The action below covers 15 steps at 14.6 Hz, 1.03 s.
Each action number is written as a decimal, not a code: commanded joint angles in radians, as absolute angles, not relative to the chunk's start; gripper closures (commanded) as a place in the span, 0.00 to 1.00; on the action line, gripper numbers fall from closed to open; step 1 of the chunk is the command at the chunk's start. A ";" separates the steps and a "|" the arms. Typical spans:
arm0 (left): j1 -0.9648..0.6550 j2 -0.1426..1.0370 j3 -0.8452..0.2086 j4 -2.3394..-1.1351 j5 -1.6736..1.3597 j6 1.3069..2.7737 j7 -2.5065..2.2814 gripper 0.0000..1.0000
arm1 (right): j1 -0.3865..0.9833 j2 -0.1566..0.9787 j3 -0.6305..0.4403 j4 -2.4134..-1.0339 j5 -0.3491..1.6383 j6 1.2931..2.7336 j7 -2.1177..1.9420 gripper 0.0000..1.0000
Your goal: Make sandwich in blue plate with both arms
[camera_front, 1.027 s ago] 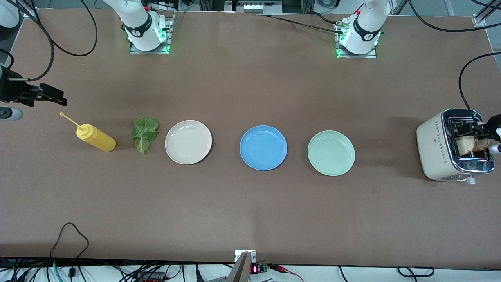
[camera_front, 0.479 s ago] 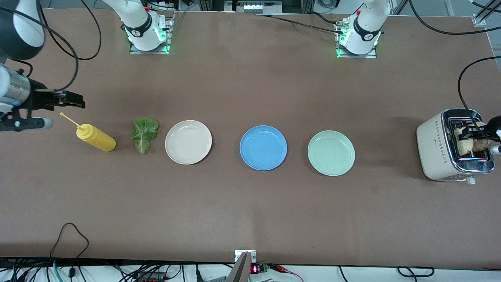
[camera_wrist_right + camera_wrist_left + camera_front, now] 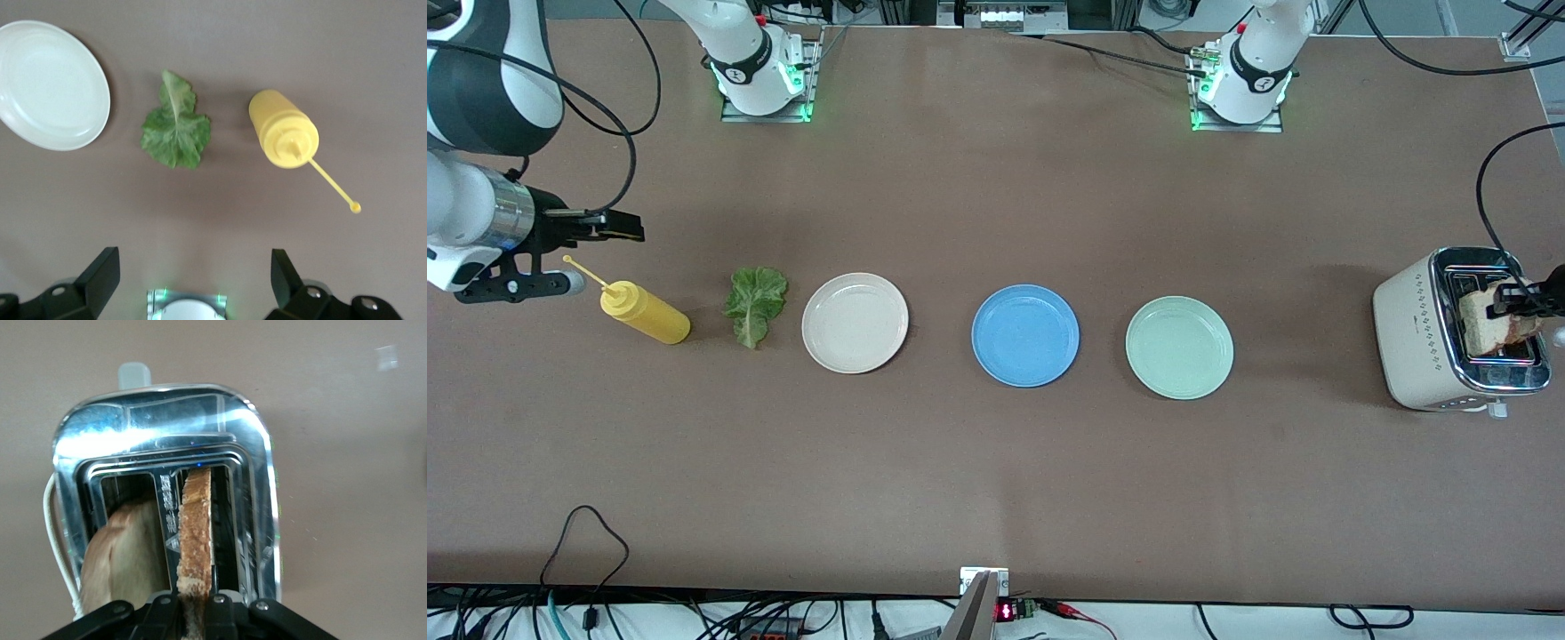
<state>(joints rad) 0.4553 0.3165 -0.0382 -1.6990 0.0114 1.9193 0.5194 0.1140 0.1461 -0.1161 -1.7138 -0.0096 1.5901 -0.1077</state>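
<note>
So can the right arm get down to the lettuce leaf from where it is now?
Probably yes. The right gripper hangs open above the table near the mustard bottle, and the lettuce leaf lies flat between that bottle and the cream plate, uncovered.

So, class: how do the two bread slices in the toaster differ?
One bread slice stands upright in its slot, clamped at its top edge by the left gripper; the other slice leans in the neighbouring slot, ungripped. The gripped slice shows its brown crust edge-on; the other shows a broad face. Both sit in the toaster.
</note>
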 commanded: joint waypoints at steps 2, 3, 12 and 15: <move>0.453 0.259 -0.131 -1.484 0.026 1.612 0.537 0.99 | 0.132 0.045 -0.114 -1.963 -0.026 1.804 -0.042 0.00; 0.453 0.259 -0.170 -1.427 0.026 1.527 0.525 0.99 | 0.138 0.046 -0.114 -1.980 -0.028 1.834 -0.023 0.00; 0.404 0.374 -0.615 -1.482 -0.103 1.558 0.011 0.99 | 0.160 0.224 -0.112 -2.128 -0.028 2.256 0.026 0.00; 0.246 0.457 -0.638 -1.491 -0.147 1.727 -0.241 0.99 | 0.198 0.305 -0.112 -2.125 -0.028 2.365 0.029 0.00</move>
